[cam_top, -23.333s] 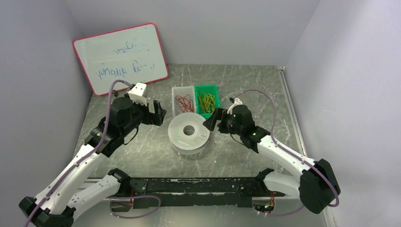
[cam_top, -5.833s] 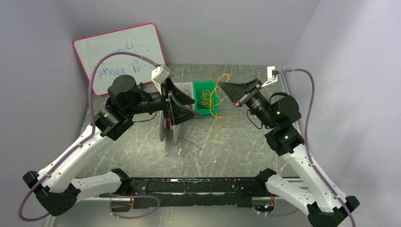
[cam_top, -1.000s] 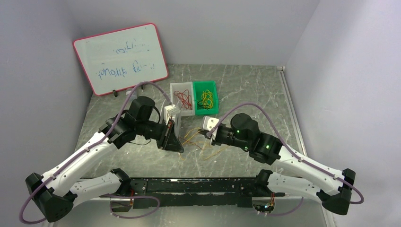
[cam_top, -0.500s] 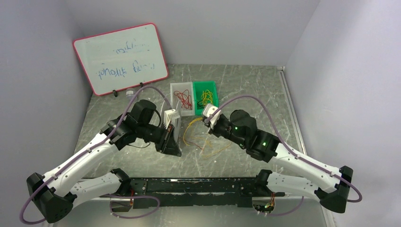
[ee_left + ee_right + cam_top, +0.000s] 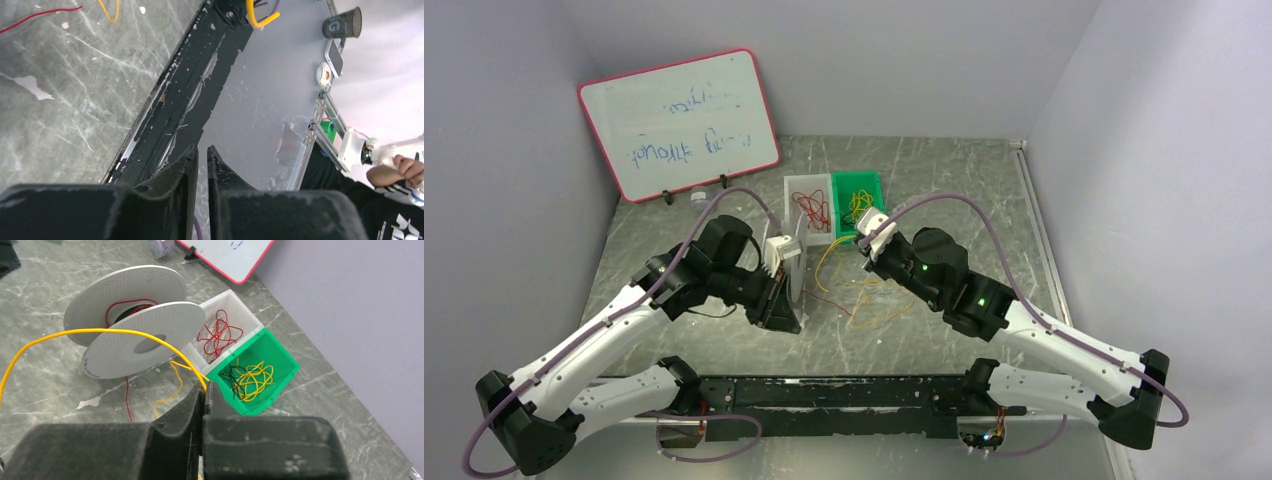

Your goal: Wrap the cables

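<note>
Cables, top view: yellow loops (image 5: pixel 879 310) lie between the left gripper (image 5: pixel 782 312) and the right gripper (image 5: pixel 867 250).
Left wrist view: fingers a sliver apart, nothing between them.
Right wrist view: fingers clamped on a yellow strand, which arches leftward before the spool (image 5: pixel 135 340).

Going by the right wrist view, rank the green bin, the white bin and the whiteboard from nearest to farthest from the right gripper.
1. Green bin: just ahead and to the right of the right gripper, which pinches the yellow cable.
2. White bin: right behind the green one, side by side with it.
3. Whiteboard: far back, by the wall.
</note>
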